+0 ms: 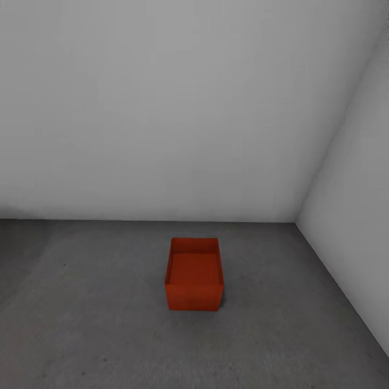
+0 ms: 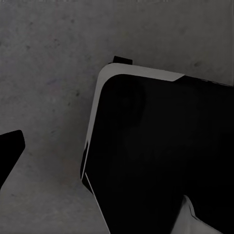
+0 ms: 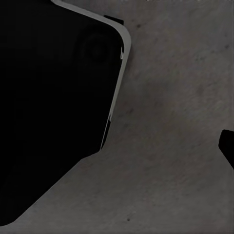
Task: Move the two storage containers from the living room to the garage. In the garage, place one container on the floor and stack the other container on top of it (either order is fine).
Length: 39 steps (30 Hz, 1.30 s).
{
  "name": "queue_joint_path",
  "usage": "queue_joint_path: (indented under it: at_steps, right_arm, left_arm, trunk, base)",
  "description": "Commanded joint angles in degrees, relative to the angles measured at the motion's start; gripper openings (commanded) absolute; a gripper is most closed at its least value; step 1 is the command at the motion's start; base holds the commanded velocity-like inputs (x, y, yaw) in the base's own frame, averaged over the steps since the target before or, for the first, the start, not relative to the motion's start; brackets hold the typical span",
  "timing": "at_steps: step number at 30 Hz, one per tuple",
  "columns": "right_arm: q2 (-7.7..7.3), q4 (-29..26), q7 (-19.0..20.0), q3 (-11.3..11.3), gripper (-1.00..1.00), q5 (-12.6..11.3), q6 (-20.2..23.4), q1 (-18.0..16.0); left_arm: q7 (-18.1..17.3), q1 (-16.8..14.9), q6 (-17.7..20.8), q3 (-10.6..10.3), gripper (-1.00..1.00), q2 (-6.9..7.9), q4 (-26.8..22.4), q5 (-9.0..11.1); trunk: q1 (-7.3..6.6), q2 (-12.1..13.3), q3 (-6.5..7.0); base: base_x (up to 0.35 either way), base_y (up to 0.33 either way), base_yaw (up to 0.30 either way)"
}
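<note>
One storage container sits open-topped on the garage floor, near the corner where two walls meet. You should expect it to be stiff, light and smooth-sided; take it by opposite rims. Your grippers are both released.
</note>
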Motion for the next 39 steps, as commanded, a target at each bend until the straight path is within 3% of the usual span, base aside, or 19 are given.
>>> queue_joint_path:
  at_steps: [1,39]
  right_arm:
    - [0.03,0.18,-0.01,0.49,1.0,-0.56,-0.35,-0.07]
    - [0.07,0.18,-0.12,0.56,1.0,-0.44,0.29,-0.07]
  left_arm:
    - [-0.11,-0.05,-0.19,-0.48,1.0,0.0,0.06,0.56]
    - [-0.11,-0.05,-0.19,-0.48,1.0,0.0,0.06,0.56]
  trunk:
    - [0.03,-0.1,-0.01]
    - [0.03,-0.1,3.25]
  base:
    - [0.0,0.0,0.0]
    - [0.0,0.0,0.0]
